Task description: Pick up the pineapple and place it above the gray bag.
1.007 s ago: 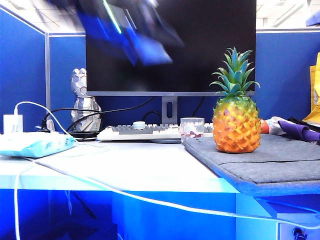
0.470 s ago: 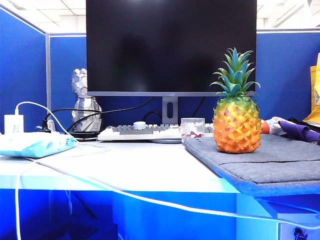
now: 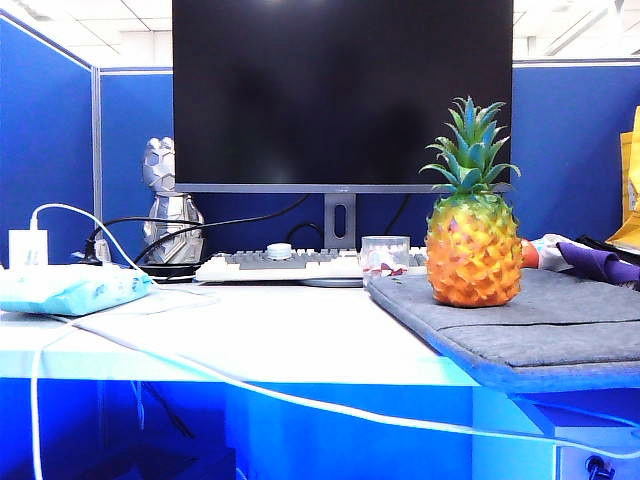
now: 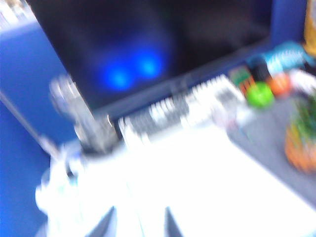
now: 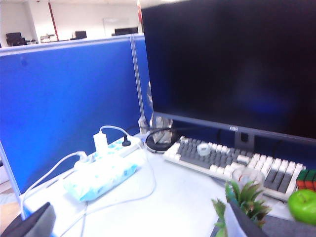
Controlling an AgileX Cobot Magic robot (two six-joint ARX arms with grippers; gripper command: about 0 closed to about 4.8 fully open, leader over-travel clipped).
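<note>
The pineapple [image 3: 472, 232], orange-yellow with a green-blue crown, stands upright on the gray bag [image 3: 560, 325] at the right of the desk. No gripper shows in the exterior view. The left wrist view is badly blurred. My left gripper [image 4: 139, 224] hangs over the white desk, its two dark fingertips [image 4: 109, 223] apart with nothing between them; the pineapple [image 4: 301, 143] lies off to one side on the gray bag [image 4: 264, 140]. My right gripper [image 5: 138, 228] is open and empty above the desk, with the pineapple's crown [image 5: 242, 196] beside one finger [image 5: 243, 223].
A monitor [image 3: 340, 95] and keyboard [image 3: 290, 263] stand behind. A blue tissue pack [image 3: 65, 288], a power strip and white cables [image 3: 250, 385] lie at the left. A glass cup [image 3: 384, 252], a green apple [image 5: 302, 205] and a purple cloth [image 3: 600, 262] sit near the bag.
A blurred arm that crossed in front of the monitor's top a second ago has left the exterior view. The pineapple has stayed put on the bag.
</note>
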